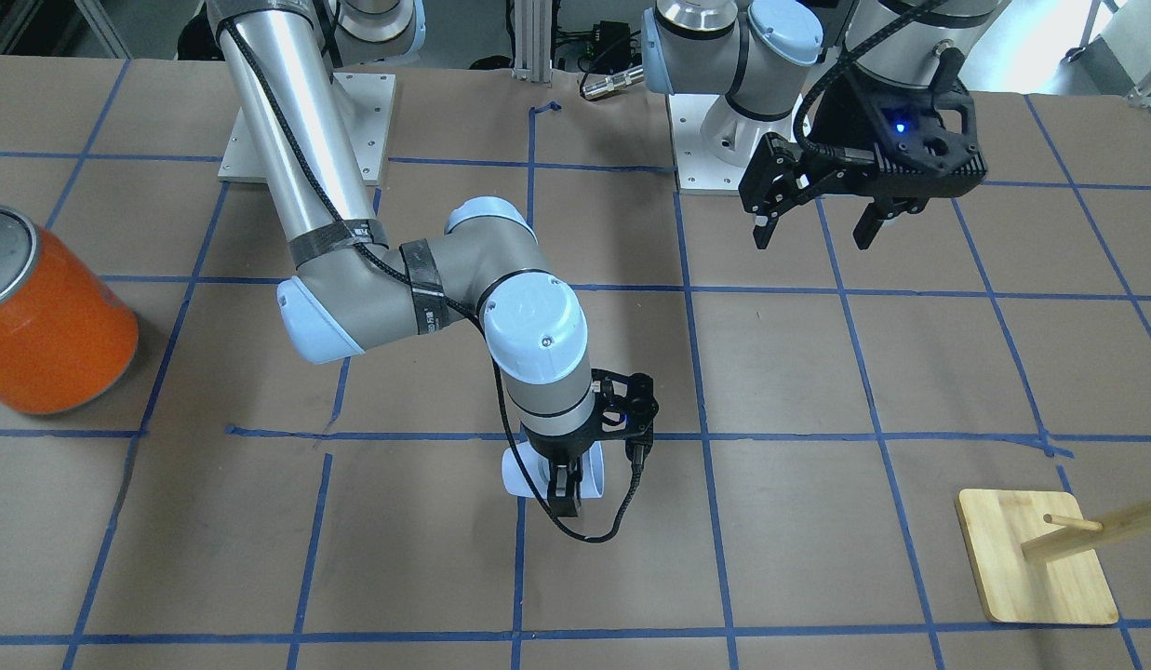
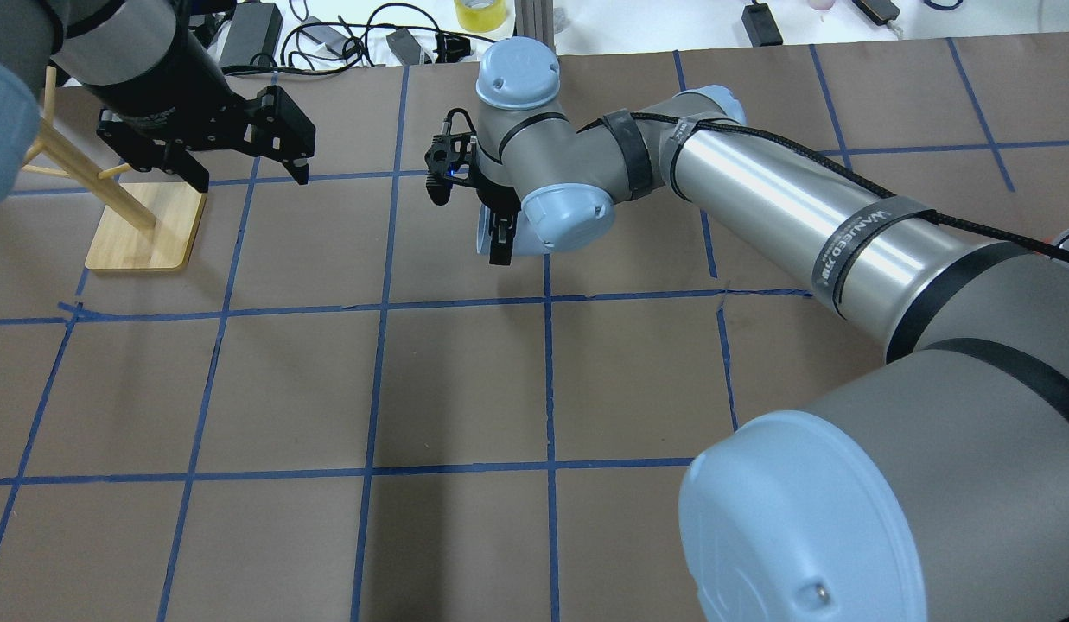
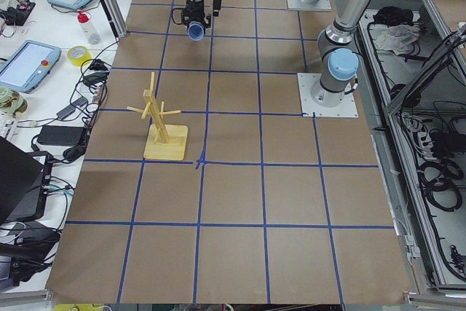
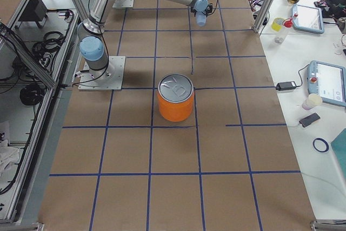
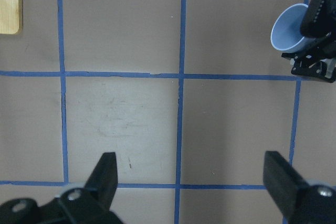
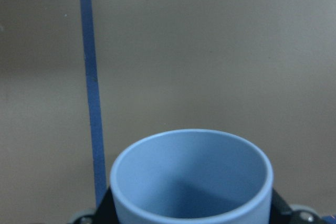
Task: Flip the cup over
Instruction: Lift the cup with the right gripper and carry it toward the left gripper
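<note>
- Jaws of the right gripper (image 1: 563,486) are clenched on the cup (image 6: 191,182), and we see dark finger parts pressed against its wall on either side, below the rim.
- In the right wrist view the cup's open mouth fills the bottom of the frame and turns toward the camera. Its pale blue inside is empty.
- In the left wrist view we see the cup tipped over, not upright, with its round mouth showing as an oval beside the right gripper's black body.
- In the exterior left view the mouth shows as a blue ring facing the table end on the robot's left.
- The cup hangs above the table (image 1: 817,372), though the wrist hides its underside in the front-facing view.
- The cup is near the middle of the table's width, close to a crossing of blue tape lines (image 1: 705,521), on the side far from the robot's bases.
- The left gripper (image 1: 814,237) is spread wide and holds nothing. In its own wrist view both black fingers (image 5: 107,174) stand far apart over bare brown paper.
- It hovers above the table, well apart from the cup.
- A wooden rack (image 2: 141,229) with pegs stands on its flat base near the left gripper.
- An orange can (image 4: 175,106) with a silver lid stands upright toward the table's other end, well apart from the cup.
</note>
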